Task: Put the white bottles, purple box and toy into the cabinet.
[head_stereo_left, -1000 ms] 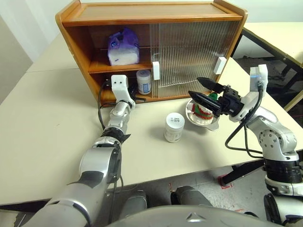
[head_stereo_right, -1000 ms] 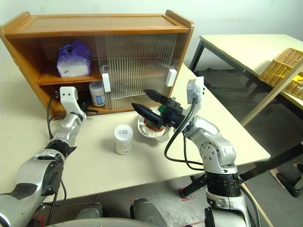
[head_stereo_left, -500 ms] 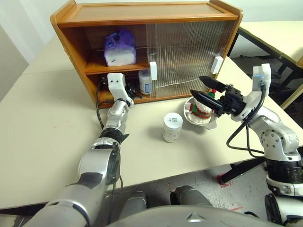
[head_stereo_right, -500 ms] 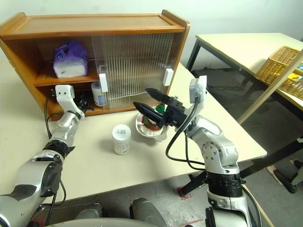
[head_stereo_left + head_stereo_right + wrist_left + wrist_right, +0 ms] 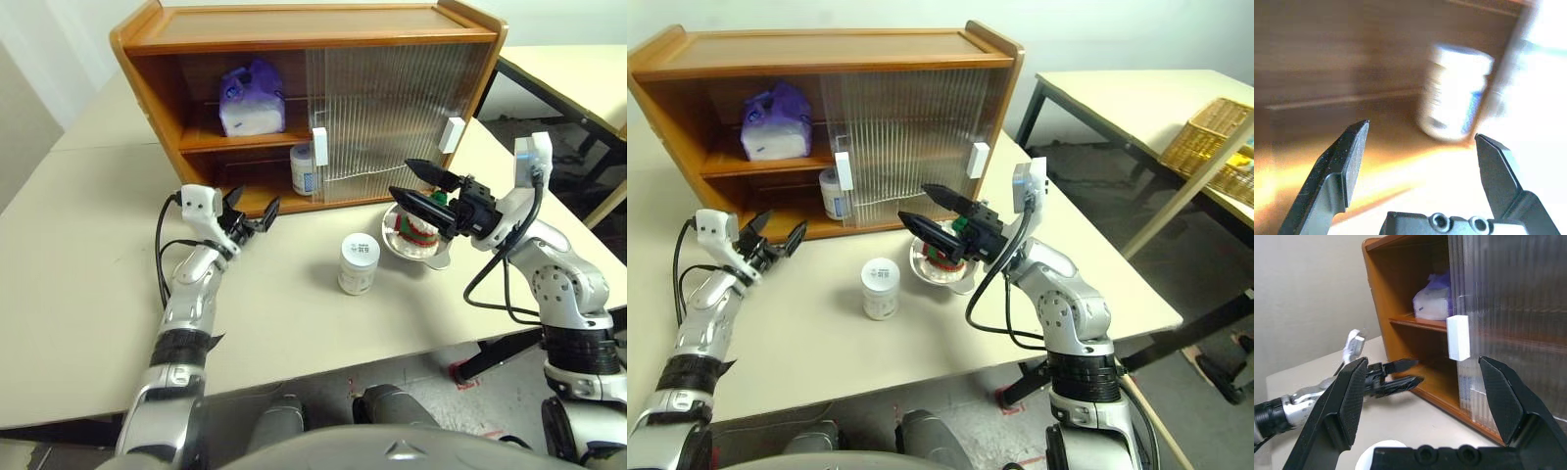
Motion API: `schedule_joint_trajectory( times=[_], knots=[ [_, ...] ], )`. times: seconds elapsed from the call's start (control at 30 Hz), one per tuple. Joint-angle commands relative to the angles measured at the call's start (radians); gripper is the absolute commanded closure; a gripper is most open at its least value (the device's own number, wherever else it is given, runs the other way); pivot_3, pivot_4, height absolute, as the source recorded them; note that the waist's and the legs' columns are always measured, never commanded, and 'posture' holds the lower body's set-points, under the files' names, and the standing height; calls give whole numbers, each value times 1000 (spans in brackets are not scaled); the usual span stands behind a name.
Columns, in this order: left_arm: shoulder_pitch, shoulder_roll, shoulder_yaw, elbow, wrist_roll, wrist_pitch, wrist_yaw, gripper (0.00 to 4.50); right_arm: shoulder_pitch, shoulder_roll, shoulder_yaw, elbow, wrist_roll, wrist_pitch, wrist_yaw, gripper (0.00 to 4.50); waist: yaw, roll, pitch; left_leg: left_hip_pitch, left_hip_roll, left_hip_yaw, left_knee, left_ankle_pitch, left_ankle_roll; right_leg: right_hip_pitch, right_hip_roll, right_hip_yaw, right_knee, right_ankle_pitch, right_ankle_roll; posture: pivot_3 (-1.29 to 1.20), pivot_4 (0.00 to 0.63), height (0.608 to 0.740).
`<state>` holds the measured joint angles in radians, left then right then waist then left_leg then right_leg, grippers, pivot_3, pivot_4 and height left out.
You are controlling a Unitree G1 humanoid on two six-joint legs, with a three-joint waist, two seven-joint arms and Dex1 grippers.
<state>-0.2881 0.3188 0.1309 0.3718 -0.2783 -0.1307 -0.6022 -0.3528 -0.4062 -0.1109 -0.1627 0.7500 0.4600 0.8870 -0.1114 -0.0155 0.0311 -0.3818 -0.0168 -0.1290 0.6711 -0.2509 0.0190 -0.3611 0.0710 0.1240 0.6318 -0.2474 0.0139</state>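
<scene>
I count the box (image 5: 253,98) on the upper shelf and one bottle (image 5: 301,168) on the cabinet (image 5: 294,24) floor; second bottle (image 5: 359,263) and toy (image 5: 421,227) remain on the table (image 5: 88,245), both grippers (image 5: 253,217) (image 5: 423,191) wide and empty.

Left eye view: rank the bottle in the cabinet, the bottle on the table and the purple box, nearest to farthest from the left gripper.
From the left gripper:
1. Bottle in the cabinet, lower compartment, beside the sliding door's handle.
2. Bottle on the table, out in front of the cabinet, toward the right gripper.
3. Purple box, up on the middle shelf.
</scene>
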Motion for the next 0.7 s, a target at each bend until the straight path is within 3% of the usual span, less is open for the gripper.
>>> schedule_joint_trajectory(
  times=[0.03,0.27,0.7],
  knots=[
    [79,41,-72,-142,-89,98,-209,23,-14,1,5,14,-5,-4,12,0,12,0,0,-1,0,0,0,0,0,-1,0,0,0,0,-1,-126,23,740],
    [158,136,-140,-206,-117,104,-450,23,-25,3,5,29,-10,-7,17,0,23,3,-3,-7,8,0,-2,-2,-4,-11,-2,0,1,9,-22,-128,17,740],
    [114,148,-225,-125,-78,52,-626,23,1,-9,-9,3,-3,-1,4,0,24,15,-14,-17,18,1,-5,-2,-4,-23,2,-1,2,13,-20,-154,22,740]
  ],
)
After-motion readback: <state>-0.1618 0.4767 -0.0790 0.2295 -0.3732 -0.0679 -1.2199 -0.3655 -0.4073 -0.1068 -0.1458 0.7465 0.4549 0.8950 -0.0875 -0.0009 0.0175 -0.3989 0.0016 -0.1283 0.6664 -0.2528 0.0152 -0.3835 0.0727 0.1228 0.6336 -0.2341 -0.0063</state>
